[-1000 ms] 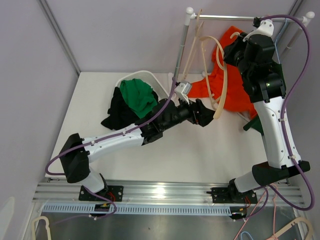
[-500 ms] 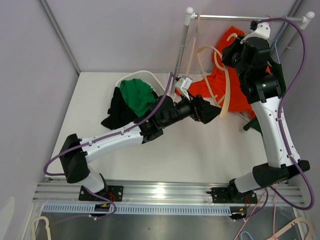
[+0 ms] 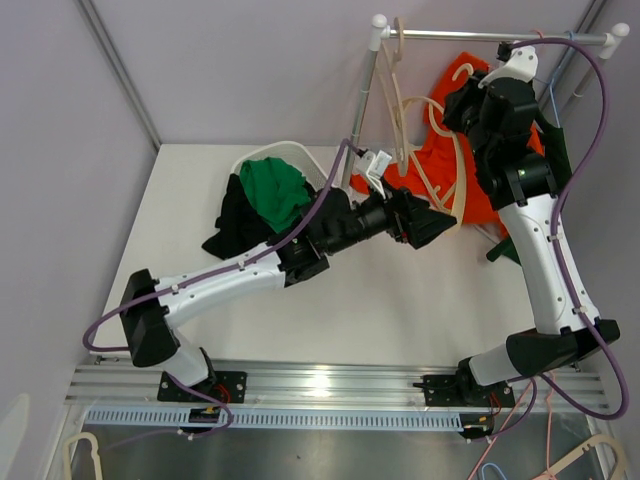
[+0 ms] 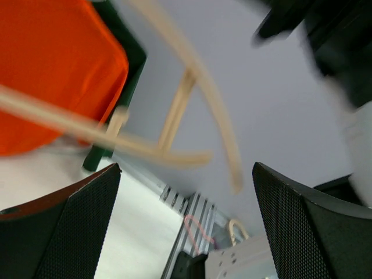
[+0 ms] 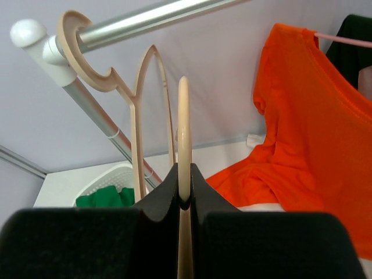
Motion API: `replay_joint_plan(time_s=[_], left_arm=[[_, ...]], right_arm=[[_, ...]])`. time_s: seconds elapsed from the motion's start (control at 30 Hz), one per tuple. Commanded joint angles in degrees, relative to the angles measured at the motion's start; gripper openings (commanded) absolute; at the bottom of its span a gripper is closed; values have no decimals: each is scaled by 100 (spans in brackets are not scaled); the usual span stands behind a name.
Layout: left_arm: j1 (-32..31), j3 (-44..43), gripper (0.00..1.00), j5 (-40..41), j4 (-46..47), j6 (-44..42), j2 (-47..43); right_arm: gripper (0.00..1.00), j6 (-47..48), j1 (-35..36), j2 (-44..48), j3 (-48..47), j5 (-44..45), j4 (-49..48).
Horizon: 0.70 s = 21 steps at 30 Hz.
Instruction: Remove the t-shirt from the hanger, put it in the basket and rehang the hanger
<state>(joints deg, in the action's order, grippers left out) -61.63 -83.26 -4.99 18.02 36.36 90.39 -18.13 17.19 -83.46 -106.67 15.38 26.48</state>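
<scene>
The orange t-shirt (image 5: 308, 133) hangs up and to the right of the right gripper (image 5: 184, 174), whose fingers are clamped on the thin edge of a pale wooden hanger (image 5: 183, 116). A second hanger (image 5: 136, 104) hooks over the rail (image 5: 151, 17) just to that gripper's left. The left gripper (image 4: 186, 168) stands wide open and holds nothing, with wooden hanger arms (image 4: 174, 116) crossing ahead of it and the t-shirt up to its left.

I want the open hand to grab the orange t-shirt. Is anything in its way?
Yes. A pale wooden hanger, pinched in the right gripper, crosses in front of the orange t-shirt, right ahead of the open left gripper.
</scene>
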Motion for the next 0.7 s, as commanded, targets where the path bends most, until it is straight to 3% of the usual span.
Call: replay_joint_plan(time_s=[0.0,0.3,0.67], left_arm=[[-69,599,99,-81,-1,-103,-231],[-280,2628,99,464,219,-269,-1794],[-315,3509,99,1141,-229,-744,-3202]], right_arm=[[0,266,-49,-38,-371,-25,-556],[0,845,-251,-855,-1233,-482,-687],[0,1233,-357,-1884,-2111,-879,-987]])
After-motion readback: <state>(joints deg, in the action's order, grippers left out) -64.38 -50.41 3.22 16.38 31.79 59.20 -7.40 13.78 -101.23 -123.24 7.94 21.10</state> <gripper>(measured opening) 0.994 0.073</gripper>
